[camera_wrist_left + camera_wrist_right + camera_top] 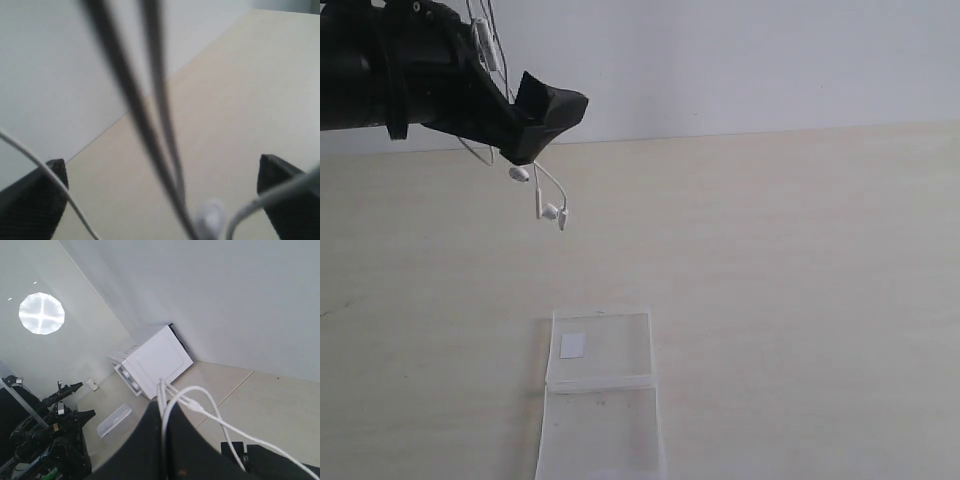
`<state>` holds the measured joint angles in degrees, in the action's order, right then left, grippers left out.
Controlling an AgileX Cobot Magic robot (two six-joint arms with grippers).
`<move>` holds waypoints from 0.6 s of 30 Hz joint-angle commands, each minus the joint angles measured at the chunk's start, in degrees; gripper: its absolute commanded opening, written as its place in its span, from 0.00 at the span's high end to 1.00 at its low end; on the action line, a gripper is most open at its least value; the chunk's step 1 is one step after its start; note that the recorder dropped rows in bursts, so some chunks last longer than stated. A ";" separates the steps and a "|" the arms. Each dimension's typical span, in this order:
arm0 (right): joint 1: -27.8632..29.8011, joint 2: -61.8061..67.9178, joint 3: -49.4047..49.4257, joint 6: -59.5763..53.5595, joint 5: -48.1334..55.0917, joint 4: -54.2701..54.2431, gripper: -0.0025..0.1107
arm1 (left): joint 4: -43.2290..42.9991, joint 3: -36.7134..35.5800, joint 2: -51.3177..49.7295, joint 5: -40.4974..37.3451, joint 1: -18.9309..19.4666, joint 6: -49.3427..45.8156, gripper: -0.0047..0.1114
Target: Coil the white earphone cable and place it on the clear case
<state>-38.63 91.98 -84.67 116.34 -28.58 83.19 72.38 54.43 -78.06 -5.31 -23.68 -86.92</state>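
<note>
Table; L claw wide open, earphone cable draped thru; R claw unclear.

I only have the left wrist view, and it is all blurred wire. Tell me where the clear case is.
Observer: The clear case lies on the table at the bottom of the exterior view, lower in the picture than the left gripper.
Operator: Give me its state.
Observer: It lies opened flat, with the half that carries the white sticker farther from the camera.
Operator: Report the earbuds.
Observer: Both earbuds of the white earphone cable dangle in the air under that gripper, not on the case.
</note>
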 commanded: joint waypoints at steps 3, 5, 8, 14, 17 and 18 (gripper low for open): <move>-0.04 0.04 -0.40 -0.90 -0.42 -1.58 0.98 | 0.38 0.38 0.00 2.56 -0.28 0.31 0.49; -0.04 0.04 -0.40 -0.90 -0.82 -2.31 0.98 | 0.38 0.38 0.00 2.32 -0.28 0.31 0.57; -0.04 0.04 -0.40 -0.90 -1.61 -2.45 0.98 | 0.54 0.38 0.00 2.22 -0.28 0.31 0.55; -0.04 0.04 -0.40 -0.90 -3.00 -3.73 0.98 | 0.54 0.38 0.00 2.94 -0.28 0.31 0.56; -0.04 0.04 -0.40 -0.90 -3.23 -3.73 0.98 | 0.54 0.38 0.00 3.09 -0.28 0.31 0.61; -0.04 0.04 -0.40 -0.90 -3.23 -3.73 0.98 | 0.54 0.38 0.00 3.09 -0.28 0.31 0.65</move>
<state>-38.63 91.98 -84.67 116.11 -31.36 80.23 72.47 54.53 -78.06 -2.61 -23.68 -86.81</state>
